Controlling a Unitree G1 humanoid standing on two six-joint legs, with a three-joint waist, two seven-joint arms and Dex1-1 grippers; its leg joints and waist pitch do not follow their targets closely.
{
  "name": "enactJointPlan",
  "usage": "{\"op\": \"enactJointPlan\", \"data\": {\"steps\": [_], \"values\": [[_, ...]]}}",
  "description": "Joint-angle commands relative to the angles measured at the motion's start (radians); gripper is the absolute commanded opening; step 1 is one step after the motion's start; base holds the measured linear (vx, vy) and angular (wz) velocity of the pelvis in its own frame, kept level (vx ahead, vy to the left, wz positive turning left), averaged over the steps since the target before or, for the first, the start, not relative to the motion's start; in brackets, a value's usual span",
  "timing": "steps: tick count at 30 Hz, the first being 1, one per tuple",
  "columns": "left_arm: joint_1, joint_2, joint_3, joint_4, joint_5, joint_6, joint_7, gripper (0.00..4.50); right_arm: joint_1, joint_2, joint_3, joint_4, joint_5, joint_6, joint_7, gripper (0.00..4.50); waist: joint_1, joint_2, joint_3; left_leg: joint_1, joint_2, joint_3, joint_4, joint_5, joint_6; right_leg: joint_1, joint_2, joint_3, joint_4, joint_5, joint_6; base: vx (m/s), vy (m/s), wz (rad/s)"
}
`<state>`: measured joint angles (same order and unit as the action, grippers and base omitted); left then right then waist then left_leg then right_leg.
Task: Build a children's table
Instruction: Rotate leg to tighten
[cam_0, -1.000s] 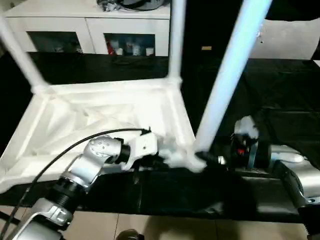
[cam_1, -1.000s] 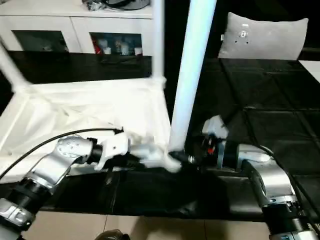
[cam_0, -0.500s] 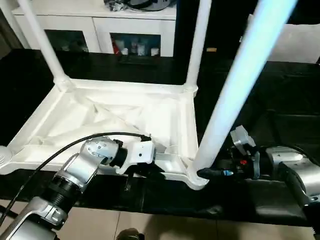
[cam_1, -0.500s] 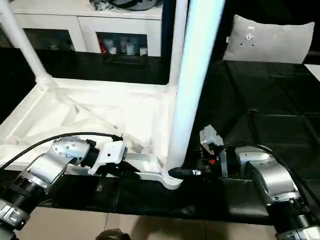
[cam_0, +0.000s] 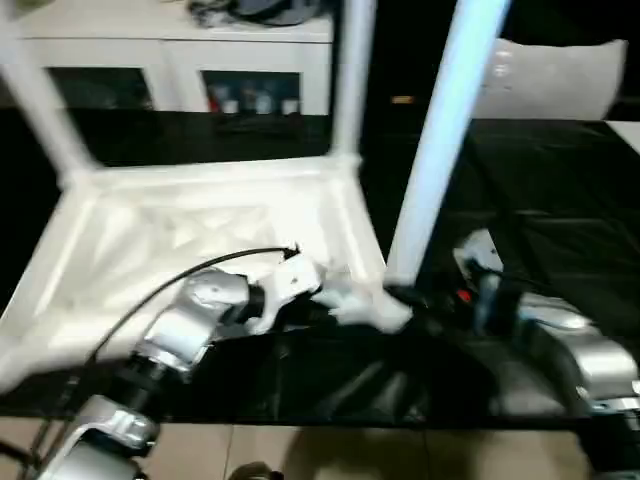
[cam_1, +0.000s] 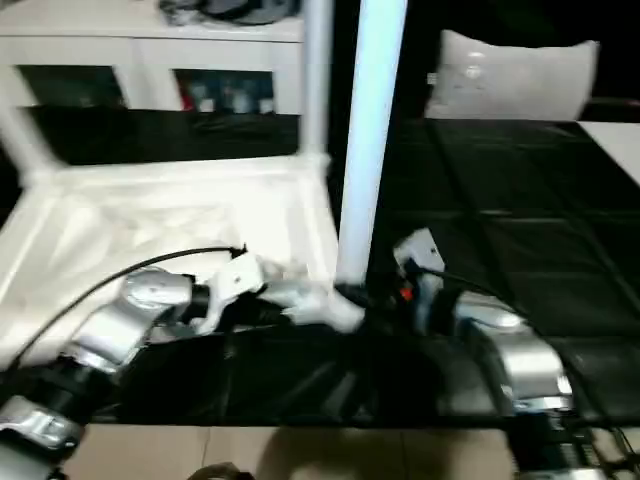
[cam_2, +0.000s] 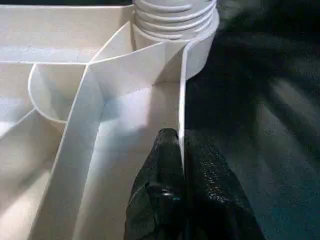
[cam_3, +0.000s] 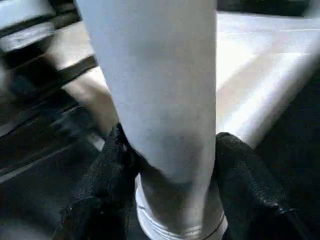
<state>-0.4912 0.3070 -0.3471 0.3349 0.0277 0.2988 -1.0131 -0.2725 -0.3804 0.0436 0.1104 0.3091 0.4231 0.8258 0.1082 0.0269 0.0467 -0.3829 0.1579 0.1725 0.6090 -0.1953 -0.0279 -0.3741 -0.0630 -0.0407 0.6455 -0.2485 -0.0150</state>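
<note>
White plastic children's table (cam_0: 200, 225) lies upside down on a black mat (cam_0: 560, 190), both grippers on it at its near right corner.

The left gripper (cam_2: 181, 150) is pinched closed on the thin side wall of the tabletop beside the corner socket (cam_2: 175, 30). The right gripper (cam_3: 170, 165) clasps the base of the near leg (cam_0: 440, 140), a finger on either side. Three legs stand upright; a white cabinet (cam_0: 200, 60) and cushion (cam_1: 510, 75) sit behind.
</note>
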Motion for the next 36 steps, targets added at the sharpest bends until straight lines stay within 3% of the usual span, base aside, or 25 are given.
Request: {"op": "enactJointPlan", "data": {"steps": [1, 5, 6, 8, 9, 10, 12, 17, 19, 21, 23, 24, 28, 29, 32, 35, 36], "values": [[-0.015, -0.072, -0.009, -0.021, -0.001, 0.044, 0.098, 0.0, -0.007, 0.065, 0.054, 0.001, -0.06, 0.091, -0.138, 1.97, 0.0, -0.017, -0.051, 0.016, 0.073, -0.03, -0.081, -0.128, 0.022, 0.031, -0.095, 0.046, -0.091, -0.112, -0.209, 0.0, 0.0, 0.0], [-0.024, -0.145, -0.004, -0.006, 0.033, 0.092, 0.209, 0.0, -0.02, 0.166, 0.012, 0.013, -0.114, 0.163, -0.367, 1.96, -0.015, -0.018, -0.047, 0.017, 0.07, -0.03, -0.086, -0.149, 0.005, 0.031, -0.095, 0.051, -0.1, -0.164, -0.186, 0.0, 0.0, 0.0], [-0.02, -0.17, 0.001, -0.014, 0.042, 0.111, 0.245, 0.0, -0.02, 0.204, -0.01, 0.016, -0.11, 0.162, -0.428, 1.96, -0.016, -0.01, -0.046, 0.018, 0.071, -0.031, -0.088, -0.168, -0.003, 0.029, -0.096, 0.052, -0.104, -0.182, -0.18, 0.0, 0.0, 0.0], [-0.013, -0.187, 0.003, -0.029, 0.047, 0.132, 0.275, 0.0, -0.012, 0.227, -0.016, 0.013, -0.096, 0.134, -0.433, 1.96, -0.017, -0.012, -0.046, 0.021, 0.071, -0.033, -0.092, -0.19, -0.011, 0.031, -0.096, 0.051, -0.107, -0.191, -0.174, 0.0, 0.0, 0.0], [-0.011, -0.187, 0.004, -0.032, 0.046, 0.134, 0.278, 0.0, -0.008, 0.229, -0.015, 0.008, -0.09, 0.111, -0.42, 2.49, -0.015, -0.009, -0.047, 0.023, 0.071, -0.033, -0.092, -0.192, -0.01, 0.033, -0.098, 0.053, -0.108, -0.188, -0.17, 0.0, 0.0, 0.0], [-0.011, -0.187, 0.004, -0.032, 0.046, 0.134, 0.278, 0.0, -0.008, 0.229, -0.015, 0.008, -0.09, 0.111, -0.42, 2.63, -0.014, -0.009, -0.049, 0.022, 0.072, -0.033, -0.091, -0.185, -0.008, 0.035, -0.098, 0.053, -0.107, -0.172, -0.169, 0.0, 0.0, 0.0], [-0.008, -0.174, 0.006, -0.037, 0.044, 0.112, 0.269, 0.0, 0.006, 0.203, 0.003, -0.017, -0.077, 0.066, -0.333, 2.68, -0.012, -0.003, -0.053, 0.018, 0.071, -0.033, -0.088, -0.15, 0.008, 0.039, -0.096, 0.052, -0.101, -0.087, -0.172, 0.0, 0.0, 0.0], [-0.013, -0.129, 0.021, -0.008, 0.04, 0.028, 0.218, 0.0, 0.011, 0.115, -0.012, -0.041, -0.047, 0.008, -0.188, 3.13, -0.01, -0.003, -0.058, 0.013, 0.07, -0.031, -0.079, -0.08, 0.059, 0.047, -0.094, 0.048, -0.09, 0.064, -0.199, 0.0, 0.0, 0.0], [-0.013, -0.11, 0.017, 0.004, 0.037, -0.029, 0.186, 0.0, 0.012, 0.078, -0.008, -0.041, -0.047, -0.009, -0.138, 3.24, -0.01, -0.007, -0.059, 0.012, 0.07, -0.029, -0.076, -0.078, 0.073, 0.048, -0.095, 0.047, -0.09, 0.066, -0.204, 0.0, 0.0, 0.0], [-0.004, -0.055, -0.01, 0.011, 0.022, -0.125, 0.072, 0.0, 0.004, -0.018, 0.003, -0.008, -0.067, -0.071, -0.032, 3.49, -0.006, -0.009, -0.059, 0.01, 0.07, -0.028, -0.073, -0.077, 0.087, 0.048, -0.094, 0.046, -0.091, 0.038, -0.197, 0.0, 0.0, 0.0], [-0.006, -0.025, -0.024, 0.017, 0.024, -0.168, 0.026, 0.0, -0.004, -0.064, 0.013, 0.016, -0.08, -0.108, 0.032, 3.58, -0.006, -0.002, -0.064, 0.009, 0.072, -0.028, -0.07, -0.055, 0.095, 0.044, -0.093, 0.044, -0.084, 0.068, -0.207, 0.0, 0.0, 0.0], [-0.009, -0.014, -0.029, 0.023, 0.024, -0.191, 0.01, 0.0, -0.006, -0.085, 0.02, 0.024, -0.084, -0.122, 0.064, 3.7, -0.006, -0.005, -0.064, 0.01, 0.072, -0.028, -0.069, -0.05, 0.098, 0.044, -0.092, 0.042, -0.082, 0.083, -0.212, 0.0, 0.0, 0.0], [-0.015, 0.009, -0.037, 0.03, 0.009, -0.214, -0.05, 0.0, -0.001, -0.145, 0.049, 0.01, -0.072, -0.132, 0.182, 3.7, 0.008, -0.004, -0.066, 0.008, 0.076, -0.026, -0.062, -0.026, 0.134, 0.041, -0.093, 0.04, -0.072, 0.145, -0.235, 0.0, 0.0, 0.0], [-0.014, 0.048, -0.061, 0.024, -0.008, -0.256, -0.155, 0.0, -0.016, -0.175, 0.041, 0.024, -0.03, -0.132, 0.278, 3.7, 0.012, -0.008, -0.067, 0.01, 0.076, -0.026, -0.061, -0.022, 0.139, 0.041, -0.092, 0.04, -0.07, 0.147, -0.24, 0.0, 0.0, 0.0], [-0.021, 0.085, -0.089, 0.035, -0.008, -0.315, -0.243, 0.0, -0.03, -0.216, 0.056, 0.04, 0.01, -0.141, 0.396, 3.44, 0.024, -0.006, -0.068, 0.009, 0.081, -0.024, -0.058, -0.025, 0.151, 0.038, -0.093, 0.038, -0.067, 0.137, -0.25, 0.0, 0.0, 0.0], [-0.026, 0.106, -0.105, 0.041, -0.007, -0.348, -0.294, 0.0, -0.041, -0.226, 0.068, 0.058, 0.02, -0.176, 0.459, 3.18, 0.041, -0.006, -0.066, 0.013, 0.085, -0.022, -0.058, -0.044, 0.145, 0.029, -0.096, 0.039, -0.068, 0.095, -0.252, 0.0, 0.0, 0.0], [-0.028, 0.112, -0.109, 0.043, -0.006, -0.364, -0.314, 0.0, -0.045, -0.228, 0.071, 0.065, 0.025, -0.185, 0.48, 3.18, 0.042, -0.012, -0.064, 0.012, 0.086, -0.022, -0.059, -0.054, 0.137, 0.029, -0.095, 0.039, -0.069, 0.077, -0.251, 0.0, 0.0, 0.0]]}}
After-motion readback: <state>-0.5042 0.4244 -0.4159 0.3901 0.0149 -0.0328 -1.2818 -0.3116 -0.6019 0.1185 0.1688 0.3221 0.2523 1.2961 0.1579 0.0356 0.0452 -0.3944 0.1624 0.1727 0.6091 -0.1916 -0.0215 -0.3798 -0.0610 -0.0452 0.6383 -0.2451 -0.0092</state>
